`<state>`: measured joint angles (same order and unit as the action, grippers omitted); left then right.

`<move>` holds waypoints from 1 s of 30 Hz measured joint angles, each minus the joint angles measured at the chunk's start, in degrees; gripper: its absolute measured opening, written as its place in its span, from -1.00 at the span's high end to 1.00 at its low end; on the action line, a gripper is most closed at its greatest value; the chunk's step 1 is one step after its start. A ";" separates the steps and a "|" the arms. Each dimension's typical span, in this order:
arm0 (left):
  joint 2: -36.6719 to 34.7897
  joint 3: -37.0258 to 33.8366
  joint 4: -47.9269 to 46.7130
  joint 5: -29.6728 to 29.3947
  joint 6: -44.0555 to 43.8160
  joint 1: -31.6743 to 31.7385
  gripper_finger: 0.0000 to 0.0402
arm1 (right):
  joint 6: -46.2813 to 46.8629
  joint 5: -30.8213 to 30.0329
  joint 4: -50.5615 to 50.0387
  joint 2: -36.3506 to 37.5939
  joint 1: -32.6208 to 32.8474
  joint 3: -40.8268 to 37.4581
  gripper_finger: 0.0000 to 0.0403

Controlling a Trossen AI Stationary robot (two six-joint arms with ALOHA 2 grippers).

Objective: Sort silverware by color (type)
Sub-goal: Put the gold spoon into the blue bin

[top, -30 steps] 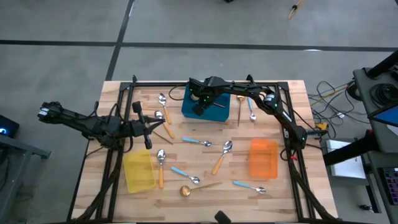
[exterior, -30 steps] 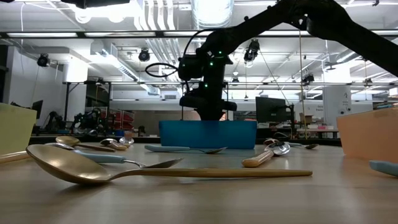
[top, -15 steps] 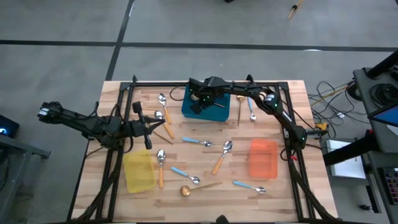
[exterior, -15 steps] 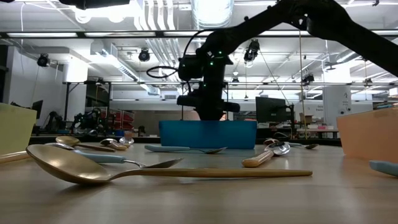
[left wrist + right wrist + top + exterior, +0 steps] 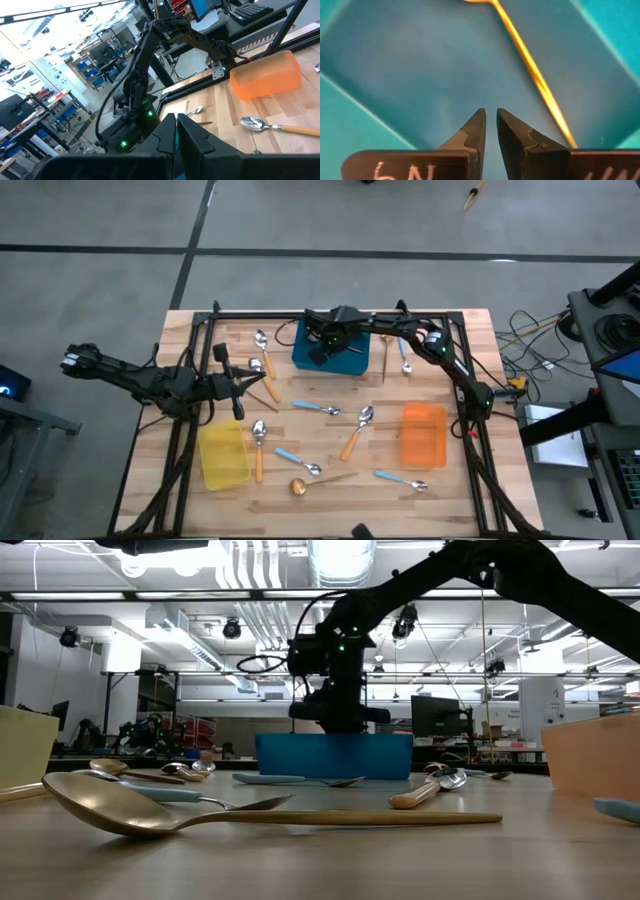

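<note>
My right gripper (image 5: 490,114) points down into the blue bin (image 5: 332,352) at the far middle of the table. Its fingers stand a narrow gap apart with nothing between them. A gold spoon's thin handle (image 5: 532,67) lies on the bin's floor just beside them, untouched. In the low view the bin's wall (image 5: 333,755) hides the fingertips. My left gripper (image 5: 176,122) is shut and empty, held level above the table's left part (image 5: 250,380). Spoons lie loose on the wood: blue-handled (image 5: 316,408), orange-handled (image 5: 353,438), gold (image 5: 312,482).
A yellow bin (image 5: 222,457) stands near left and an orange bin (image 5: 423,435) stands right. More spoons lie by the blue bin's left (image 5: 261,340) and right (image 5: 403,358) sides. A dark frame (image 5: 460,360) edges the table.
My right gripper has rolled a little about the line it points along, staying over the blue bin. Its finger gap is unchanged.
</note>
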<state>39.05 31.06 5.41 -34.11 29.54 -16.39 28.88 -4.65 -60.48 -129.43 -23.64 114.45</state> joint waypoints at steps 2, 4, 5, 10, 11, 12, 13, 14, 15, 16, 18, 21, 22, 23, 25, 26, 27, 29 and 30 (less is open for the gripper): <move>0.00 0.01 0.01 0.00 0.01 -0.01 1.00 | -0.20 -1.01 0.47 0.00 0.00 -1.14 0.81; 0.00 0.01 0.02 0.00 0.00 0.00 1.00 | -0.22 -2.59 0.98 0.00 0.00 -1.80 0.81; 0.00 0.01 0.02 0.00 0.00 0.00 1.00 | -0.24 -3.14 1.15 0.00 -0.02 -2.07 0.81; 0.00 0.01 0.02 0.02 0.00 -0.01 1.00 | -0.46 -7.05 1.51 0.14 0.03 -2.57 0.81; 0.00 0.01 0.02 0.00 0.00 -0.01 1.00 | -0.46 -7.54 1.45 0.15 0.04 -2.51 0.81; 0.00 -0.01 0.02 0.00 0.01 0.00 1.00 | -0.60 -8.11 1.55 0.15 0.04 -2.42 0.81; 0.00 0.00 0.02 0.00 0.01 0.00 1.00 | -0.66 -8.90 1.81 0.15 0.04 -2.40 0.81; 0.00 0.00 0.03 0.00 0.01 0.00 1.00 | -0.70 -9.66 2.33 0.17 0.02 -2.40 0.81; 0.00 -0.01 0.02 0.01 0.00 -0.01 1.00 | -0.78 -10.24 2.93 0.17 0.00 -2.38 0.81; 0.00 0.01 0.02 0.01 0.01 -0.01 1.00 | -0.94 -10.66 3.33 0.17 -0.02 -2.38 0.81; 0.00 0.01 0.02 0.00 0.02 -0.01 1.00 | -1.19 -10.97 4.14 0.17 -0.11 -2.38 0.81; 0.00 -0.01 0.02 0.00 0.02 0.01 1.00 | -1.16 -10.98 4.58 0.17 -0.15 -2.38 0.81; 0.00 0.00 0.02 0.01 0.01 0.00 1.00 | -1.16 -10.96 4.58 0.17 -0.13 -2.38 0.81; 0.00 0.00 0.02 0.00 0.01 -0.01 1.00 | -1.16 -10.94 4.57 0.17 -0.13 -2.38 0.81; 0.00 -0.01 0.02 0.00 0.00 -0.01 1.00 | -1.18 -10.61 4.54 0.17 -0.13 -2.38 0.81; 0.00 0.01 0.02 0.00 0.00 -0.01 1.00 | -1.30 -10.50 4.53 0.17 -0.13 -2.38 0.81; 0.00 0.00 0.01 0.00 -0.01 -0.01 1.00 | -1.67 -10.45 4.53 0.17 -0.13 -2.38 0.81; 0.00 -0.01 -0.03 0.00 -0.33 -0.01 1.00 | -2.44 -10.39 4.38 0.36 0.04 -2.38 0.81; -0.02 0.00 -0.09 0.01 -0.65 -0.01 1.00 | -3.10 -10.35 4.07 0.72 0.09 -2.38 0.81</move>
<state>39.03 31.06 5.33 -34.10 28.90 -16.40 25.78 -15.00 -56.41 -128.71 -23.55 112.06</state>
